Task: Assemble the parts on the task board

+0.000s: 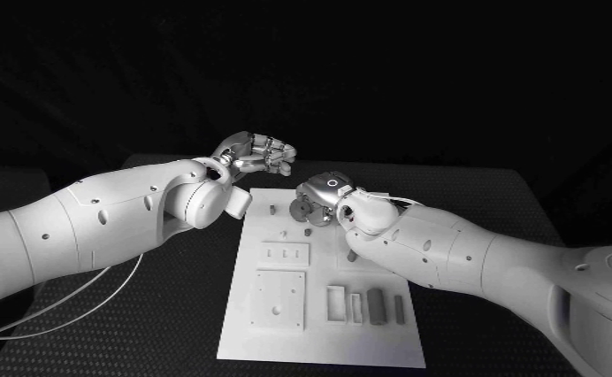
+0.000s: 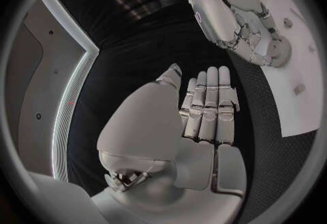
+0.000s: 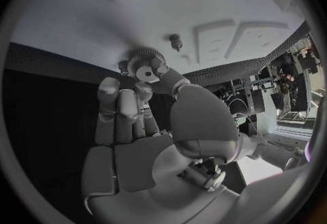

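Note:
The white task board [image 1: 319,342] lies in the middle of the black table. My right hand [image 1: 326,196] hovers over the board's far end and pinches a grey toothed gear [image 3: 145,66] between thumb and fingers; the gear [image 1: 303,210] sits just above the board [image 3: 204,0], close to a small upright peg [image 3: 176,41]. My left hand [image 1: 256,154] is raised beyond the board's far left corner, its fingers [image 2: 207,104] stretched out side by side with nothing in them. In the left wrist view, my right hand [image 2: 235,14] holds the gear [image 2: 276,49] over the board [image 2: 300,98].
On the board's near half lie several grey pieces: a bar [image 1: 377,306], a thinner bar [image 1: 399,308] and a frame [image 1: 338,302]. Two raised square plates [image 1: 280,293] [image 1: 283,255] sit to their left. Short pegs [image 1: 271,210] stand near the far end.

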`<state>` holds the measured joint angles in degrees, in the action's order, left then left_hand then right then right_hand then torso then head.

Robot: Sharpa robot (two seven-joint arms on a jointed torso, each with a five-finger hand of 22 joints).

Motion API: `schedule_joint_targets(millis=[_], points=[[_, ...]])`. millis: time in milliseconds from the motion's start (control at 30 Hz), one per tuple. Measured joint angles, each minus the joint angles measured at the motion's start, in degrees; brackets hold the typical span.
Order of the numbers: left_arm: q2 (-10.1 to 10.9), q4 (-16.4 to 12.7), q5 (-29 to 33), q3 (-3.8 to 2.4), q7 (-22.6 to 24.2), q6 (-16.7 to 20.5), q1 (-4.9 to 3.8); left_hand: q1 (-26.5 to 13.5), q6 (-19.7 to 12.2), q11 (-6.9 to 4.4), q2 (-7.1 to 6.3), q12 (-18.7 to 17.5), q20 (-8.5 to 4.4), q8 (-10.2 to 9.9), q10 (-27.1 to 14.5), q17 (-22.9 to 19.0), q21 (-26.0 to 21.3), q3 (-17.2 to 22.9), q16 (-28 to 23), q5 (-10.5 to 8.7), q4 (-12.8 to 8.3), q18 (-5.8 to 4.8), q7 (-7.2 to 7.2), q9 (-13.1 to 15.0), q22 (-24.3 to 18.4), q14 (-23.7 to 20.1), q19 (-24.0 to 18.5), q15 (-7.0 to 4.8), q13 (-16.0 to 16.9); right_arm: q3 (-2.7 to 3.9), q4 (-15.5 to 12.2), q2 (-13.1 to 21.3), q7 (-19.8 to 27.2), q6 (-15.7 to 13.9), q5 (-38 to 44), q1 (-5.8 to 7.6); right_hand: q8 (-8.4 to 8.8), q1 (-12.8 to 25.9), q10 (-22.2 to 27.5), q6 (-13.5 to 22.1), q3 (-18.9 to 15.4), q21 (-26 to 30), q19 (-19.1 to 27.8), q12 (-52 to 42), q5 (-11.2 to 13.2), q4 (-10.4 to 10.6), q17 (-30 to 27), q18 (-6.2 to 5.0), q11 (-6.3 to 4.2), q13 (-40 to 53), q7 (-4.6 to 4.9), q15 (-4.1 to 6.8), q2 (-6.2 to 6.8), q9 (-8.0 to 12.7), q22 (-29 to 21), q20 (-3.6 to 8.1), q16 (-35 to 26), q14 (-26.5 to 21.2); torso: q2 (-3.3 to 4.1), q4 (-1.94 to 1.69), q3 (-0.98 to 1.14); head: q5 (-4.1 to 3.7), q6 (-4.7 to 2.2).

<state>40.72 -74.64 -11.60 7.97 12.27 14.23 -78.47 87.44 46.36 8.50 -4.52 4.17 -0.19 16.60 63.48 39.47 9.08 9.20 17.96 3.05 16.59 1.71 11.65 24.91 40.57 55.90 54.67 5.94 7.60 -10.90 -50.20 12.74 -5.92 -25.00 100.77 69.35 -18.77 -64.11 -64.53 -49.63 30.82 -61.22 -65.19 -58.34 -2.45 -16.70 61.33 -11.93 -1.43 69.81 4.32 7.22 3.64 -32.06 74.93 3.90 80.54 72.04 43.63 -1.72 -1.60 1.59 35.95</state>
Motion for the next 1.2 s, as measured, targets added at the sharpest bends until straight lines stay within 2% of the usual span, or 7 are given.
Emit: schedule_joint_targets(millis=[200, 567, 667, 733, 867, 1167, 1200], points=[[-0.29, 0.01, 0.00, 0.00, 0.00, 0.00, 0.00, 0.00, 0.00, 0.00, 0.00, 0.00, 0.00, 0.00, 0.00, 0.00, 0.00, 0.00, 0.00, 0.00, 0.00, 0.00, 0.00, 0.00, 0.00, 0.00, 0.00, 0.00, 0.00, -0.01, 0.56, -0.53, 0.05, -0.01, 0.01, -0.16, 0.17, -0.01, -0.11, -0.01, -0.01, 0.00, 0.00, 0.00, -0.12, -0.05, -0.41, 0.00, 0.11, -0.18, -0.01, 0.00, -0.01, -0.08, 0.00, -0.01, 0.00, 0.00, 0.01, 0.05, -0.01, 0.05, -0.10], [-0.29, 0.09, 0.00, 0.00, -0.03, 0.00, 0.00, 0.00, 0.00, 0.00, 0.00, 0.00, 0.00, 0.00, 0.00, 0.06, 0.00, 0.00, 0.00, 0.00, 0.00, 0.00, 0.00, 0.00, 0.04, 0.00, 0.00, 0.00, 0.00, -0.07, 1.40, -1.08, 0.39, 0.01, -0.51, -0.26, 3.51, -0.40, 0.14, -0.87, 0.27, 0.23, 0.00, 0.17, -0.12, -0.06, -1.89, 0.00, 1.56, -0.48, -0.52, -1.33, 0.21, 1.04, 0.00, -0.03, -0.27, -1.07, -0.01, 0.08, -0.01, 0.15, -0.08], [-0.31, 0.09, 0.00, 0.00, -0.03, 0.00, 0.00, 0.00, 0.00, 0.00, 0.00, 0.00, 0.00, 0.00, 0.00, 0.06, 0.00, 0.00, 0.00, 0.00, 0.00, 0.00, 0.00, 0.00, 0.04, 0.00, 0.00, 0.00, 0.00, -0.09, 1.44, -1.11, 0.49, 0.12, -0.81, -0.26, 4.39, -0.70, 0.45, 0.19, 0.29, 0.23, 0.03, 0.22, -0.12, -0.05, -2.37, 0.00, 1.86, -0.57, 0.55, -1.86, 0.49, 1.48, 0.00, -0.06, -0.55, -1.48, -0.01, 0.08, 0.00, 0.16, -0.08], [-0.31, 0.10, 0.00, 0.00, -0.03, 0.00, 0.00, 0.00, 0.00, 0.00, 0.00, 0.00, 0.00, 0.00, 0.00, 0.05, 0.00, 0.00, 0.00, 0.00, 0.00, 0.00, 0.00, 0.00, 0.04, 0.00, 0.00, 0.00, 0.00, -0.09, 1.62, -1.15, 0.49, 0.17, -1.03, -0.26, 5.39, -1.28, 0.67, 1.14, 0.44, 0.46, 0.12, 0.22, -0.23, 0.10, -2.71, 0.00, 2.09, -0.67, 1.50, -2.21, -0.09, 1.92, 0.00, -0.15, -0.55, -1.83, -0.02, 0.09, -0.01, 0.18, -0.08], [-0.31, 0.13, 0.00, 0.00, -0.03, 0.00, 0.00, 0.00, 0.00, 0.00, 0.00, 0.00, 0.00, 0.00, 0.00, 0.05, 0.00, 0.00, 0.00, 0.00, 0.00, 0.00, 0.00, 0.00, 0.04, 0.00, 0.00, 0.00, 0.00, -0.09, 1.71, -1.11, 0.38, 0.26, -1.33, -0.25, 6.51, -1.32, 1.20, 2.42, 0.44, 0.46, 0.21, 0.22, -0.23, 0.11, -2.88, 0.07, 2.61, -0.77, 2.78, -2.24, 0.36, 2.40, 0.00, -0.27, -0.55, -1.86, -0.02, 0.11, 0.00, 0.20, -0.08], [-0.20, 0.13, 0.00, 0.00, -0.04, 0.00, 0.00, 0.00, 0.00, 0.00, 0.00, 0.00, 0.00, 0.00, 0.00, 0.10, -0.23, 0.00, 0.00, 0.00, 0.00, 0.00, 0.00, 0.00, 0.03, 0.00, 0.00, 0.00, 0.00, -0.06, 1.71, -0.49, 0.26, 1.06, -2.16, -0.21, 6.58, -1.44, 1.39, 2.61, 0.34, 0.46, 0.14, 0.23, -0.27, 0.01, -2.89, 0.08, 2.80, -0.84, 2.97, -2.24, 0.51, 2.39, 0.00, -0.34, -0.55, -1.85, -0.03, 0.12, 0.03, 0.22, -0.04], [-0.16, 0.13, 0.00, 0.00, -0.04, 0.00, 0.00, 0.00, 0.00, 0.00, 0.00, 0.00, 0.00, 0.00, 0.00, 0.10, -0.23, 0.00, 0.00, 0.00, 0.00, 0.00, 0.00, 0.00, 0.05, 0.00, 0.00, 0.00, 0.00, -0.06, 1.72, -0.37, 0.26, 1.21, -2.28, -0.21, 6.58, -1.73, 1.39, 2.61, 0.34, 0.46, 0.16, 0.23, -0.27, 0.02, -2.92, 0.09, 2.80, -0.85, 2.97, -2.24, -0.03, 2.35, 0.00, -0.32, -0.55, -1.85, -0.03, 0.12, 0.03, 0.22, -0.02]])
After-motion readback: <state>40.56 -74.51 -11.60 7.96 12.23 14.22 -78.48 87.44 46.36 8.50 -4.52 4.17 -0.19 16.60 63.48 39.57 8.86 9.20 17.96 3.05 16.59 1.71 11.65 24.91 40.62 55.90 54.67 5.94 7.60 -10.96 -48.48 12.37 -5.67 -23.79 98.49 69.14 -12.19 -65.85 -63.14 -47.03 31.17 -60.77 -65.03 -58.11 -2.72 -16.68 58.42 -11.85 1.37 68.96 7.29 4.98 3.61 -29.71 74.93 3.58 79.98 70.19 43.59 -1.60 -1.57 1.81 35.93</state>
